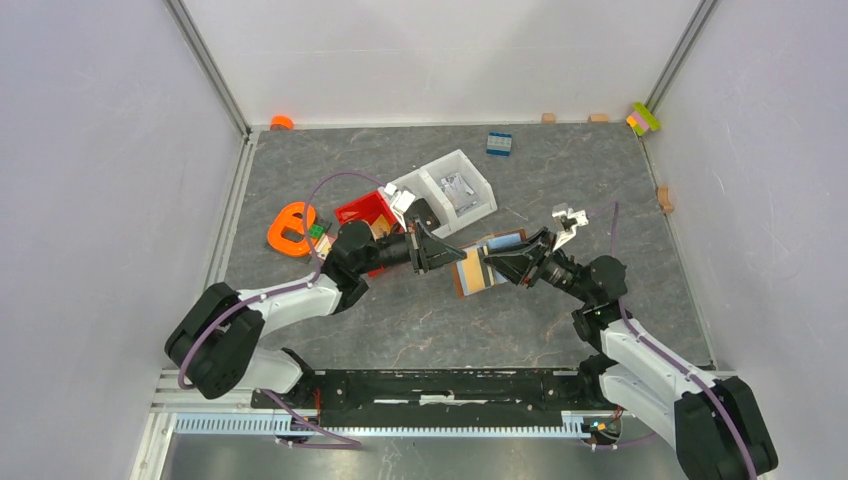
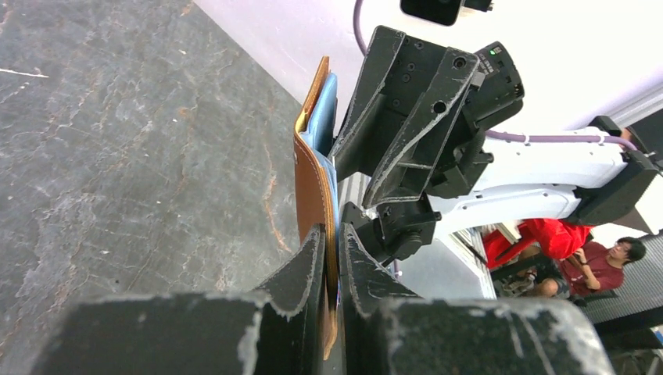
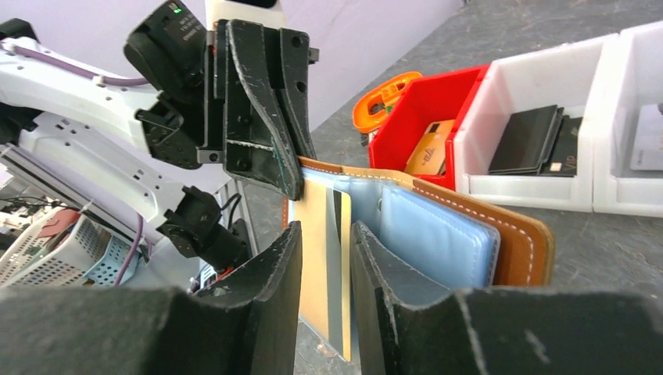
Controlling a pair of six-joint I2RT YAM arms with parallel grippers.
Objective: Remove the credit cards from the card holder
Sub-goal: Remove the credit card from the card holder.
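The brown card holder [image 1: 478, 268] is held open above the table between both arms. My left gripper [image 2: 334, 254] is shut on its brown edge [image 2: 313, 187]; the blue lining [image 2: 324, 109] shows behind. In the right wrist view the holder [image 3: 524, 242] faces the camera with its pale blue pockets [image 3: 438, 238]. An orange-tan card [image 3: 317, 234] with a dark stripe sticks out of a pocket on the left. My right gripper [image 3: 326, 242] is at the card, its jaws slightly apart, with the card showing through the gap. I cannot pick out a pale blue card against the lining.
A red bin [image 1: 362, 208] and white bins [image 1: 458, 188] stand just behind the left gripper. The red bin [image 3: 422, 101] holds a tan card, a white bin [image 3: 539, 183] holds black cards. An orange clamp [image 1: 290, 230] lies at left and a blue brick [image 1: 499, 143] at the back.
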